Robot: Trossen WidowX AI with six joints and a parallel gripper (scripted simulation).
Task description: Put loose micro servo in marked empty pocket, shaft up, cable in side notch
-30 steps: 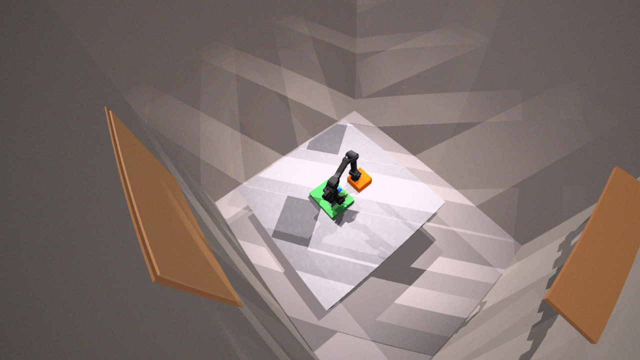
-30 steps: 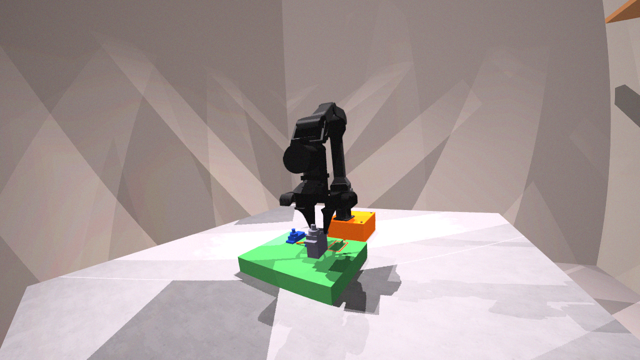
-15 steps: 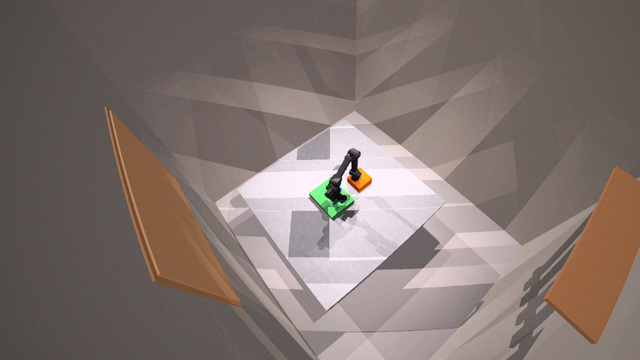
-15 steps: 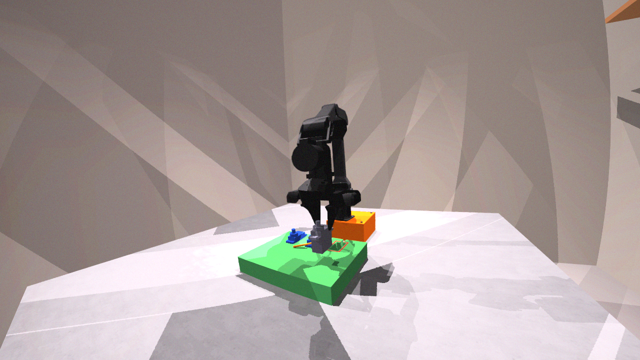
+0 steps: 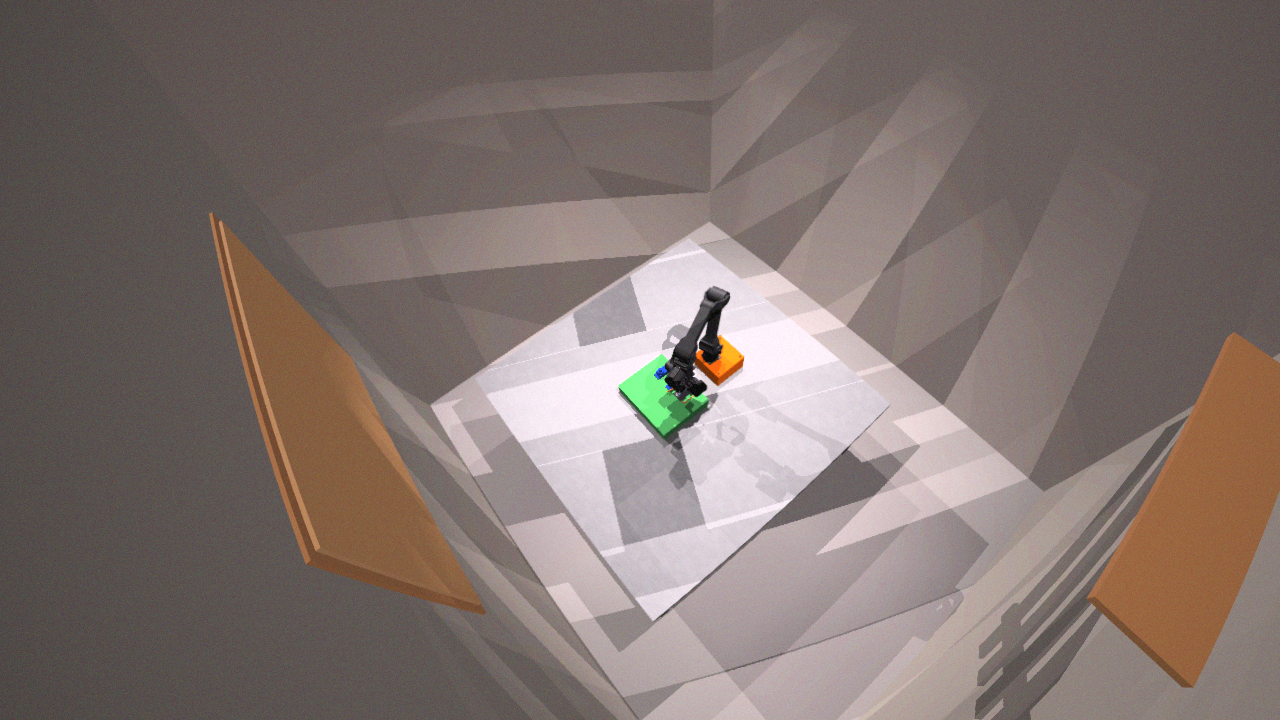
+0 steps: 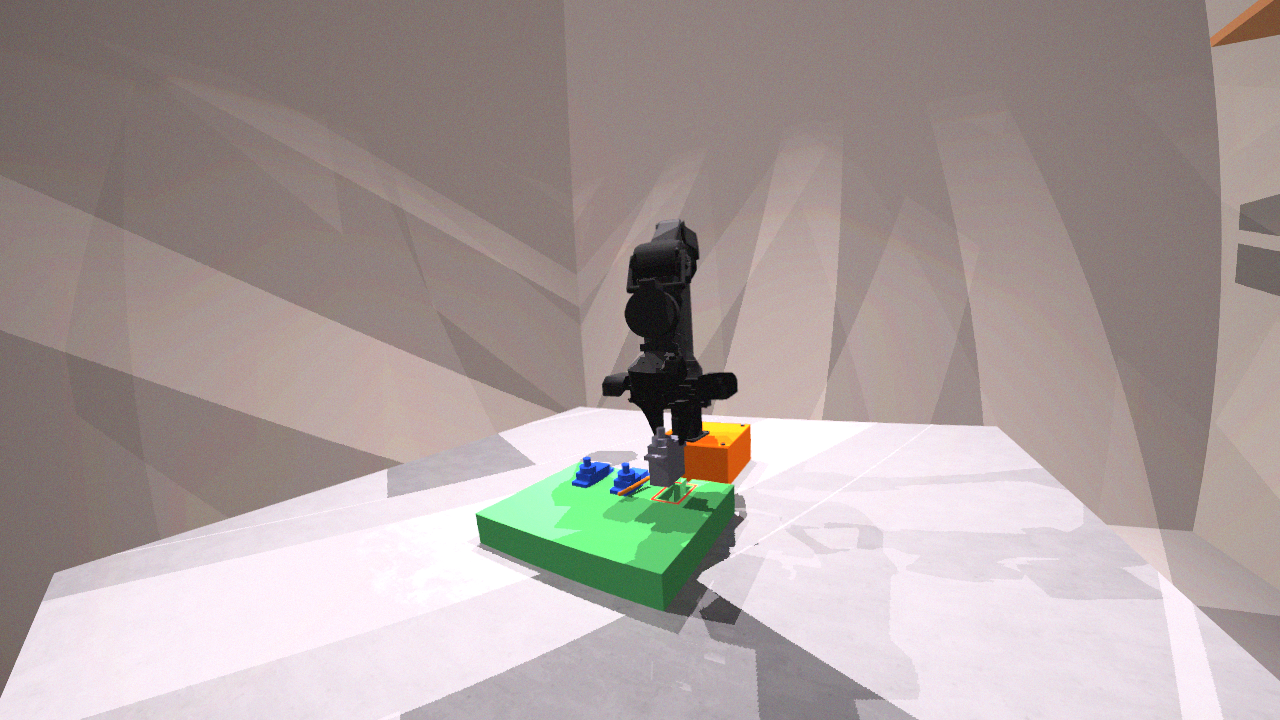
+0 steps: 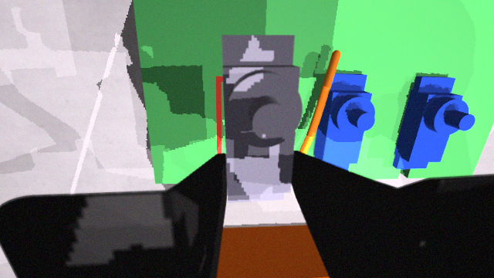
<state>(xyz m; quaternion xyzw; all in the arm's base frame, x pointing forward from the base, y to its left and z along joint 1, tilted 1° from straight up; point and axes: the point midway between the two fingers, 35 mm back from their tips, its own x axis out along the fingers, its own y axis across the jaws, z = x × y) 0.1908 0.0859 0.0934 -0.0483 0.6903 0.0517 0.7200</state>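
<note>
Two blue servos (image 7: 341, 120), one grey servo (image 7: 259, 123)

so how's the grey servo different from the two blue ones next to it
The grey servo is clamped in the gripper above the green deck; the blue servos sit seated in it, untouched. An orange cable runs beside the grey servo; none shows on the blue servos. All three share the same body shape, with shafts pointing up.

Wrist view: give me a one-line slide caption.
Gripper shut on grey servo, shaft up, above the green deck beside two blue servos.
</note>
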